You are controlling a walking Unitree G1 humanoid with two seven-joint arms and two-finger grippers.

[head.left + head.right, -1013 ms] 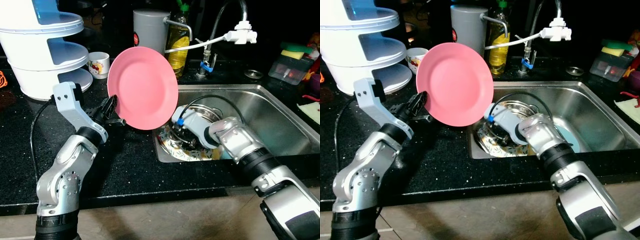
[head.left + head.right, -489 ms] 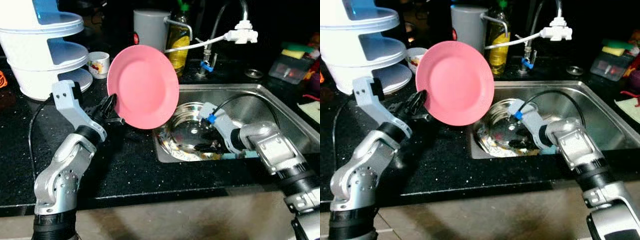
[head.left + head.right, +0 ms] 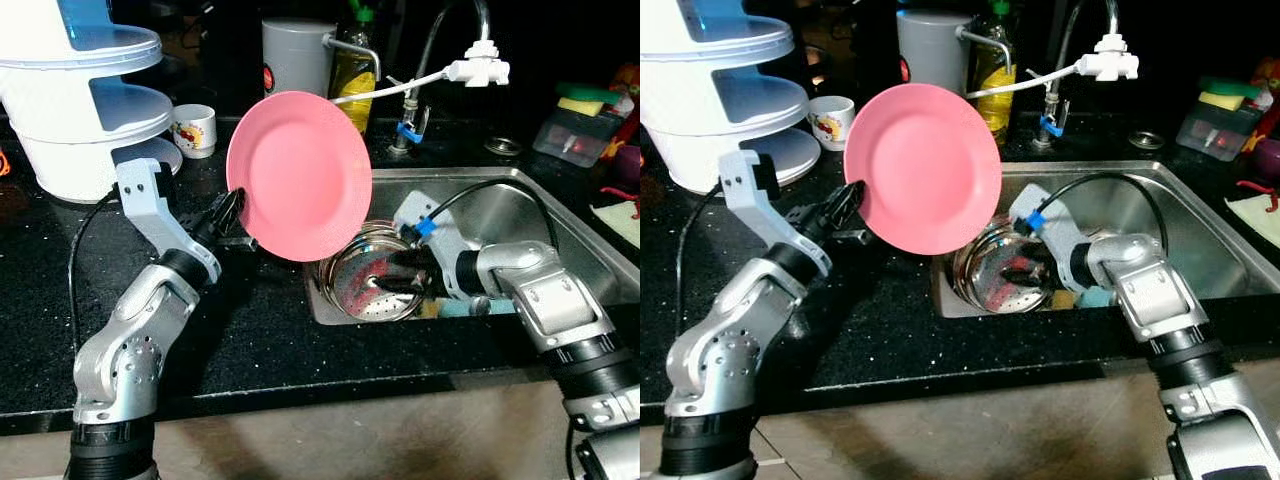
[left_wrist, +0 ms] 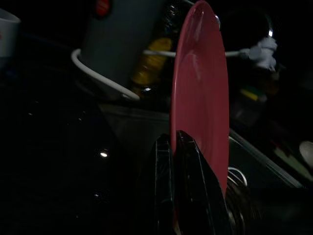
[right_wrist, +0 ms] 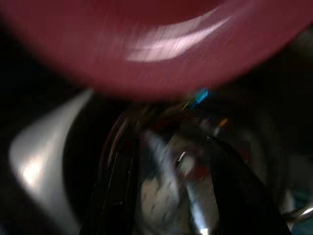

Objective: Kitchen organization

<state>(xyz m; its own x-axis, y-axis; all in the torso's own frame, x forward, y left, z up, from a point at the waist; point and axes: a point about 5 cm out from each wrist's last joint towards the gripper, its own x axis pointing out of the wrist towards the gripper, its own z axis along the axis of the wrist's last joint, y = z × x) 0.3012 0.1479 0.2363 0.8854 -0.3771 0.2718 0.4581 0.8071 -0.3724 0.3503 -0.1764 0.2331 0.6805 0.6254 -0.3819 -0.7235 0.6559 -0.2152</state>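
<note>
Black speckled countertop (image 3: 260, 330), steel sink (image 3: 530, 205), faucet (image 3: 440, 40), dim backdrop, beige floor (image 3: 350, 440) below

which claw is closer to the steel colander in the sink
Right. The right claw reaches into the steel colander in the sink; the left claw holds the pink plate above the counter.

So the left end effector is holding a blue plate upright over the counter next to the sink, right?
Not quite. The plate is pink, not blue, as the left eye view shows. The rest holds: the left end effector grips its edge, upright, over the counter beside the sink.
</note>
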